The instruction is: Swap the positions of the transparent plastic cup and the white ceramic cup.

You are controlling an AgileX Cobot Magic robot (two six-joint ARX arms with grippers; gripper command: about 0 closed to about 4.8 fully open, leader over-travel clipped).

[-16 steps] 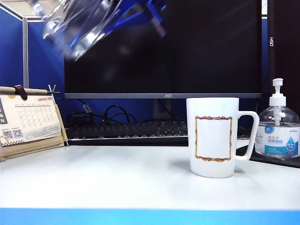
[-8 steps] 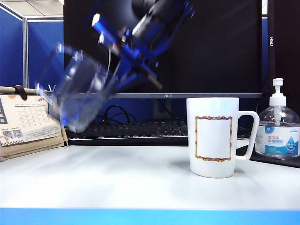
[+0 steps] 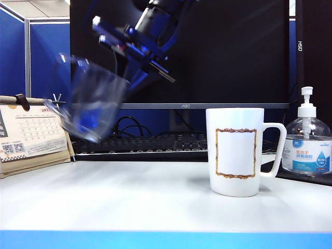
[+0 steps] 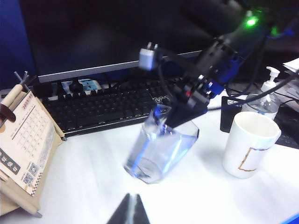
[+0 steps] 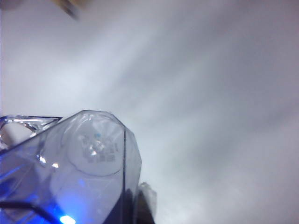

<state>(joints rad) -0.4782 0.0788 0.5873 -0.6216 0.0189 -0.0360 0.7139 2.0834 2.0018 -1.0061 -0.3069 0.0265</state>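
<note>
The transparent plastic cup [image 3: 91,106] hangs tilted in the air above the left part of the white table, clear of the surface. My right gripper [image 3: 124,83] reaches across from above and is shut on the cup's rim wall. The left wrist view shows the same cup [image 4: 156,151] under the right gripper [image 4: 180,116]. Close up in the right wrist view, the cup [image 5: 79,163] is pinched by the right gripper [image 5: 135,203]. The white ceramic cup [image 3: 236,150] stands upright on the right, handle to the right, also visible as the white ceramic cup [image 4: 247,147]. My left gripper [image 4: 130,211] is shut and empty, well back from the cups.
A desk calendar [image 3: 31,135] leans at the far left. A black keyboard [image 3: 140,142] and a monitor [image 3: 181,52] line the back. A clear pump bottle [image 3: 307,140] stands at the far right behind the white cup.
The right gripper has brought the transparent cup down from the top left of the view to a lower height over the left of the table. The white cup has not moved.
</note>
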